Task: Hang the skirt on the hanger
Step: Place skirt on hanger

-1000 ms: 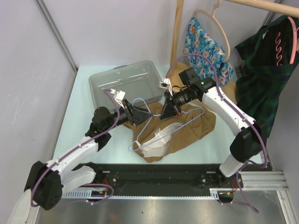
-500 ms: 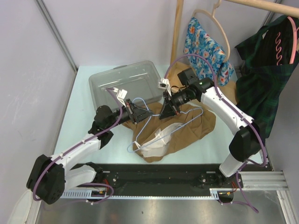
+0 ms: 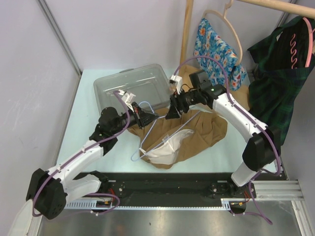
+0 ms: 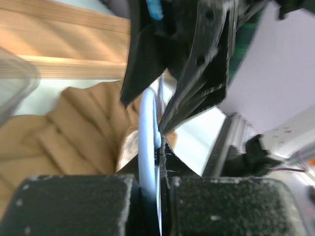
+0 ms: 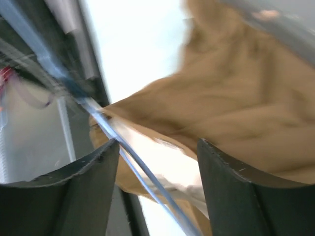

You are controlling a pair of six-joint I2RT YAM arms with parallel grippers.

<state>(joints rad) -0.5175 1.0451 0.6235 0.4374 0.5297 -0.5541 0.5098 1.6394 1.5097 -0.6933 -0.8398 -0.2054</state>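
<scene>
Two grippers meet over the middle of the table [image 3: 86, 123]. We read all clock directions in the top view, with 12 o'clock pointing away from the arm bases.

1. Left gripper [image 3: 141, 118]: the jaws are together and clamped on the hanger [image 4: 147, 123]. In the left wrist view, we see the pale blue wire pinched between the two black fingers [image 4: 74, 206].

2. Right gripper [image 3: 171, 112]: it sits just beside the left gripper, at 3 o'clock from it. In the right wrist view, its jaws stand apart. The hanger wire runs through the gap close to one finger [image 5: 74, 191], and we cannot tell whether the two touch. This gripper holds nothing.

3. Hanger: from the left gripper the wire slopes toward 7 o'clock. Its low end lies at the near edge of the skirt [image 3: 202, 132], beside the white lining [image 3: 165, 147].

4. Skirt: the tan cloth lies crumpled on the table at 4 o'clock from the grippers, with its far edge below the right gripper. It is not hung on the hanger. We cannot tell whether the wire passes inside any fold.

5. Surroundings: a clear plastic bin [image 3: 123, 86] stands at 11 o'clock from the grippers. A floral garment [image 3: 216, 49] and a dark plaid garment [image 3: 275, 83] hang at 1 to 2 o'clock, beyond the table.
</scene>
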